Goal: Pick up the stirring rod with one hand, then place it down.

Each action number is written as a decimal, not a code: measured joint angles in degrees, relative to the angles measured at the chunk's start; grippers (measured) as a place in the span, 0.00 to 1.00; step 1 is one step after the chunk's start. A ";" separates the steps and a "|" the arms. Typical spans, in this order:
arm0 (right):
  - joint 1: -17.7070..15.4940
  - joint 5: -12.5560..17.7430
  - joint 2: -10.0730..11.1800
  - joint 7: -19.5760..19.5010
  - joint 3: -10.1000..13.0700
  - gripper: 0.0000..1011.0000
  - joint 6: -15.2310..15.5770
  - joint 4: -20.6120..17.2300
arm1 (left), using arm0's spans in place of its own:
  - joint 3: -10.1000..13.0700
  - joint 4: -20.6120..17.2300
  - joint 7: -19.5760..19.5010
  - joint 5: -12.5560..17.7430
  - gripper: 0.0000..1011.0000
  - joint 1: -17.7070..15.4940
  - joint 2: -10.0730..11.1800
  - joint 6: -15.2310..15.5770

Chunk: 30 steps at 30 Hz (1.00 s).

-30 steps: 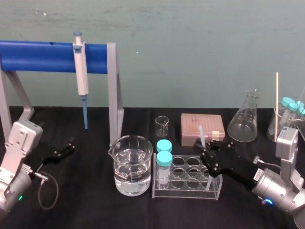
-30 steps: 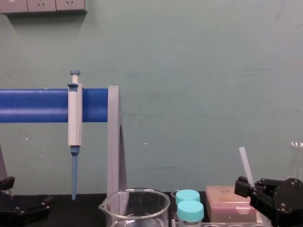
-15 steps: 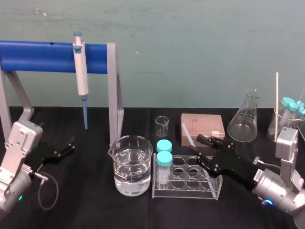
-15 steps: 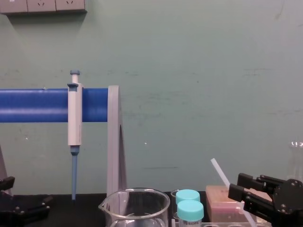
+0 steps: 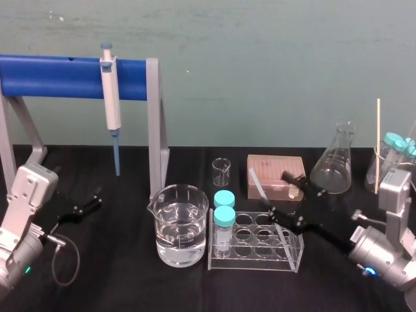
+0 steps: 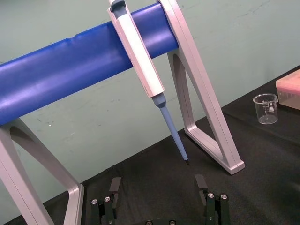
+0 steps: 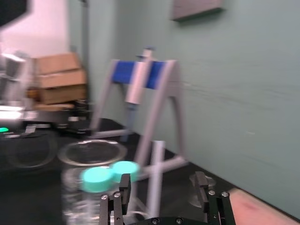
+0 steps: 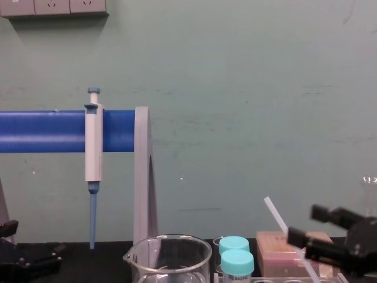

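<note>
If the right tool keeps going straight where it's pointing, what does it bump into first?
Most likely the stirring rod, leaning in the tube rack just ahead of the open right tool. The teal-capped tubes sit beyond it, though depth is hard to judge.

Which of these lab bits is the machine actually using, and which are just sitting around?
In the job: thin translucent white stirring rod; open black right pincer beside it.
Just lying about: water-filled glass beaker, blue-tipped white pipette, clear tube rack, glass conical flask, pink box, idle black left pincer, far left.
</note>
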 joint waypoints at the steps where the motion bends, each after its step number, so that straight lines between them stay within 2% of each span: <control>1: -0.28 -0.39 0.09 -1.28 0.33 0.90 0.36 -0.48 | 0.00 0.00 0.00 0.00 0.99 0.00 0.00 0.00; 2: -1.17 -1.44 0.17 -4.63 1.43 0.91 1.17 -1.84 | 0.00 0.00 0.00 0.00 0.99 0.00 0.00 0.00; 4: -2.06 -2.52 0.15 -8.17 2.75 0.94 1.76 -2.99 | 0.00 0.00 0.00 0.00 0.99 0.00 0.00 0.00; 5: -3.02 -3.97 -0.08 -12.30 4.02 0.99 2.35 -4.07 | -0.01 0.00 0.00 0.00 0.99 0.00 -0.01 0.00; 7: -4.13 -5.79 -0.38 -16.82 5.36 0.99 3.51 -5.02 | 0.00 0.00 0.00 0.00 0.99 0.00 0.00 0.00; 8: -5.12 -7.52 -0.79 -21.59 6.38 0.99 5.37 -5.85 | 0.00 0.00 0.00 0.00 0.99 0.00 0.00 0.00; 11: -6.32 -9.45 -1.35 -27.01 7.40 0.99 9.17 -6.66 | 0.00 0.00 0.00 0.00 0.99 0.00 -0.01 0.00; 12: -6.95 -10.21 -1.60 -29.32 7.76 0.99 11.87 -6.92 | 0.00 0.00 0.00 0.00 0.99 0.00 0.00 0.00; 14: -7.62 -10.80 -1.88 -31.11 8.08 0.99 15.41 -7.11 | 0.00 0.00 0.00 0.00 0.99 0.00 0.00 0.00; 18: -8.31 -11.37 -2.07 -32.10 8.32 0.99 19.04 -7.31 | 0.00 0.00 0.00 0.00 0.99 0.00 0.00 0.00; 30: -8.25 -11.36 -2.06 -32.19 8.34 0.99 18.45 -7.36 | 0.00 0.00 0.00 0.00 0.99 0.00 0.00 0.00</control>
